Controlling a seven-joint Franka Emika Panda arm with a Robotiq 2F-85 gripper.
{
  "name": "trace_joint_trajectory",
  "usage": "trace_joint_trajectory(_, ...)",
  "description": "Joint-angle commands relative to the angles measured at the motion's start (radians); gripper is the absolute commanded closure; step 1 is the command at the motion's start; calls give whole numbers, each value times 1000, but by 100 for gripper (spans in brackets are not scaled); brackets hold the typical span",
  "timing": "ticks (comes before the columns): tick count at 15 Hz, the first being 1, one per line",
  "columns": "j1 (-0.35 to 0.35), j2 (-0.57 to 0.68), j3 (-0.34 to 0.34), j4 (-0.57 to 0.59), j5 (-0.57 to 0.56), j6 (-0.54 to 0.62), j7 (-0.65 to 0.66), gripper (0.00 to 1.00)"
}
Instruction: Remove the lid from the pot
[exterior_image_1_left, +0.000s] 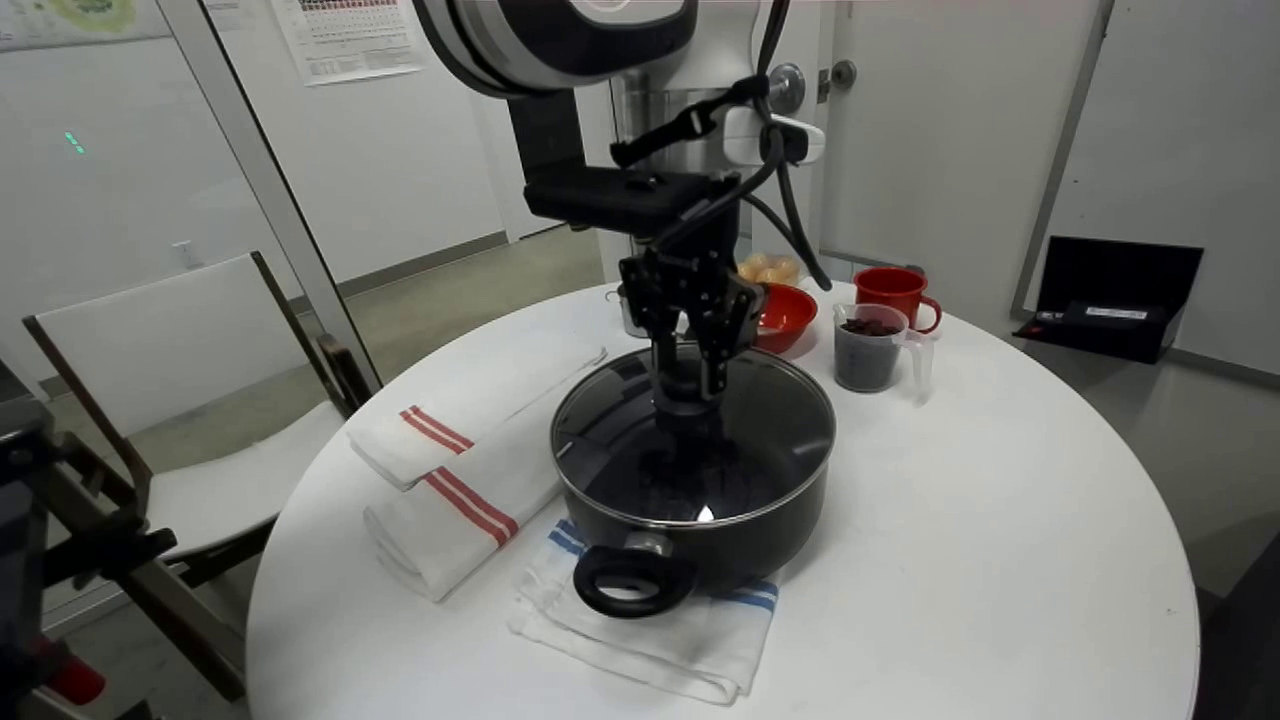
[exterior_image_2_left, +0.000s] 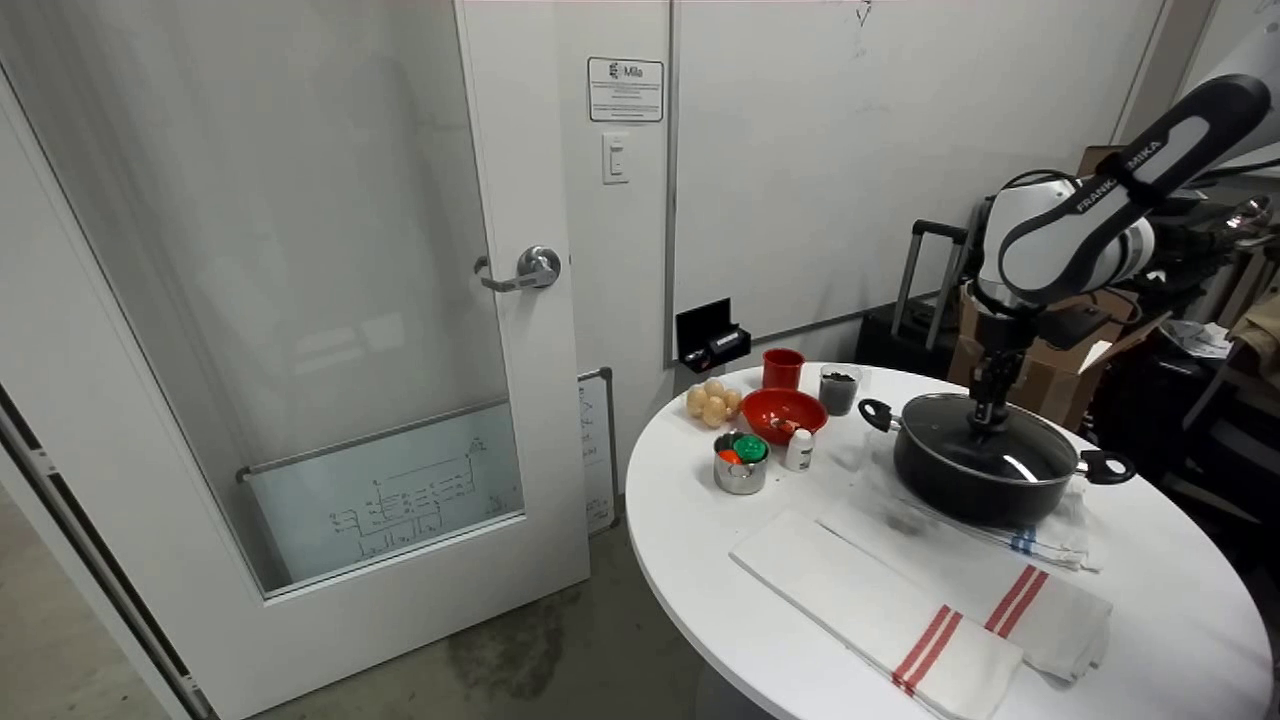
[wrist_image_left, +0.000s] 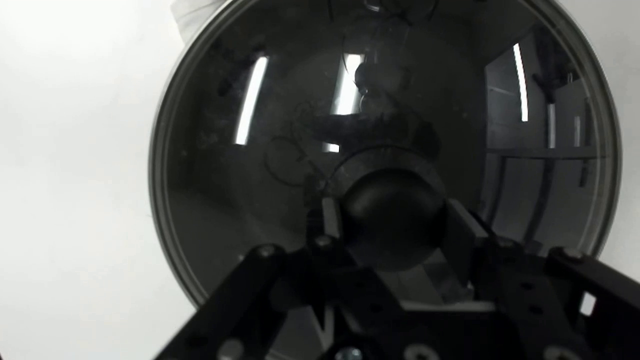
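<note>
The round glass lid (exterior_image_1_left: 650, 480) with its metal rim lies flat on the wide black pot (exterior_image_1_left: 750, 550). The lid also shows in an exterior view (exterior_image_2_left: 950, 445) and fills most of the wrist view (wrist_image_left: 290, 200). The pot's dark side and both loop handles show in an exterior view (exterior_image_2_left: 980, 492). My gripper (exterior_image_1_left: 690, 385) points straight down at the middle of the lid. In the wrist view its two fingers (wrist_image_left: 392, 220) stand on both sides of the black knob and appear to touch it. The lid's rim sits level on the pot's rim, with no gap seen.
A blue-striped towel (exterior_image_1_left: 640, 640) lies under the pot. Two red-striped towels (exterior_image_1_left: 460, 520) lie beside it. A red bowl (exterior_image_2_left: 785, 408), a red mug (exterior_image_1_left: 890, 288), a clear measuring cup (exterior_image_1_left: 866, 358), a metal cup (exterior_image_2_left: 740, 476) and a white bottle (exterior_image_2_left: 799, 452) stand nearby.
</note>
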Motion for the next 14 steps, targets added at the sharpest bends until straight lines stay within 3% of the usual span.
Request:
trace_joint_trajectory(1, -19, -8, 10, 17, -10, -23, 13, 75)
trace_joint_trajectory(14, 48, -241, -6, -145, -59, 21, 45, 75)
